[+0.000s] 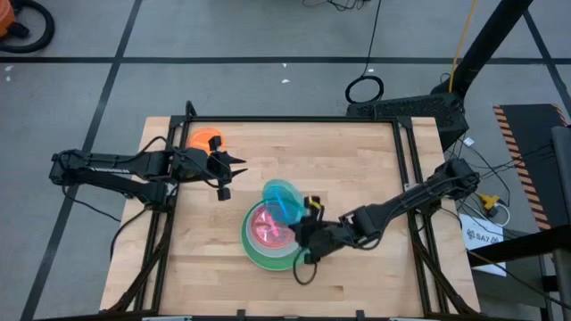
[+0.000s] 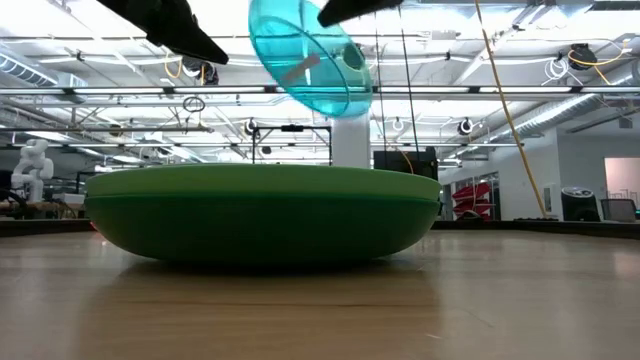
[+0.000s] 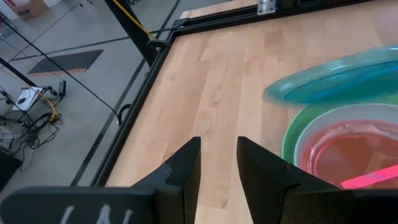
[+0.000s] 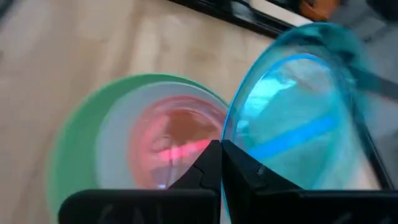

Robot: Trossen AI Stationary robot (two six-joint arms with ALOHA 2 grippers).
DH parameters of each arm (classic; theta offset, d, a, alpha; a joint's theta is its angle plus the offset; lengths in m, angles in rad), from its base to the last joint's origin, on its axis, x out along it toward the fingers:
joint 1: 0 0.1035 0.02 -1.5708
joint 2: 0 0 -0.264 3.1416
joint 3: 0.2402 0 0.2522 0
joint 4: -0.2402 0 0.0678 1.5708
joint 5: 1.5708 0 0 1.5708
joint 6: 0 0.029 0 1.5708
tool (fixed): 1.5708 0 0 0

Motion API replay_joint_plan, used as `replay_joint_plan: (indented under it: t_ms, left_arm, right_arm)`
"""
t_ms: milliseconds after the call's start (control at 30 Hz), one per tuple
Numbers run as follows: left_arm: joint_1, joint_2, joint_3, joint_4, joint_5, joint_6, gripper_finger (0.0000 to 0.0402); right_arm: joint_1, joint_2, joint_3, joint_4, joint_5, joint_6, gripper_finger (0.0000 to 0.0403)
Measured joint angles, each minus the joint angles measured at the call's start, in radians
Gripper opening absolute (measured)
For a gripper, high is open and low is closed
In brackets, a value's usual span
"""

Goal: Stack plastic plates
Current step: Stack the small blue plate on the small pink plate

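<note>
Blue plate [image 1: 283,200] tilted steeply on edge, underside facing the stack, held by its rim in the right gripper [image 1: 310,214], whose fingers are pinched on it. It hangs above the stack near the tabletop's middle: pink plate [image 1: 270,225] nested in a pale plate on the green plate [image 1: 264,257]. Orange plate [image 1: 207,140] lies at the far left corner. Left gripper [image 1: 228,176] hovers between it and the stack, fingers narrowly apart, empty.

Bright, even light; blurred right wrist view
</note>
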Motion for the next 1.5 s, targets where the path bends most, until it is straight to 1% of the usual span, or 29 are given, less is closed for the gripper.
replay_joint_plan:
  t_ms: [133,533,733,833,933,1100,1200,1500]
  left_arm:
    - [0.000,0.000,0.000,-0.001,0.000,0.000,0.0111]
    - [0.000,0.000,0.000,-0.001,0.000,0.000,0.0111]
    - [0.000,0.000,0.000,-0.002,0.000,0.000,0.0111]
    - [0.000,0.000,0.000,-0.002,0.000,0.000,0.0111]
    - [0.000,0.000,0.000,-0.002,0.000,0.000,0.0111]
    - [0.000,0.000,0.000,-0.003,0.000,0.000,0.0111]
    - [0.000,0.000,0.000,-0.002,0.000,0.000,0.0111]
    - [0.000,0.000,0.000,-0.003,0.000,0.000,0.0111]
  right_arm:
    - [0.018,0.005,0.000,0.033,-0.096,-0.023,0.0000]
    - [0.037,0.020,0.000,0.058,-0.132,-0.010,0.0000]
    - [0.021,0.107,0.000,0.103,-0.220,-0.035,0.0000]
    - [0.004,0.160,0.029,0.054,-0.237,-0.036,0.0000]
    - [-0.009,0.206,0.091,-0.037,-0.238,-0.051,0.0000]
    - [-0.032,0.279,0.197,-0.154,-0.288,-0.071,0.0000]
    - [-0.042,0.308,0.243,-0.222,-0.286,-0.091,0.0000]
    - [-0.055,0.316,0.251,-0.229,-0.312,-0.101,0.0000]
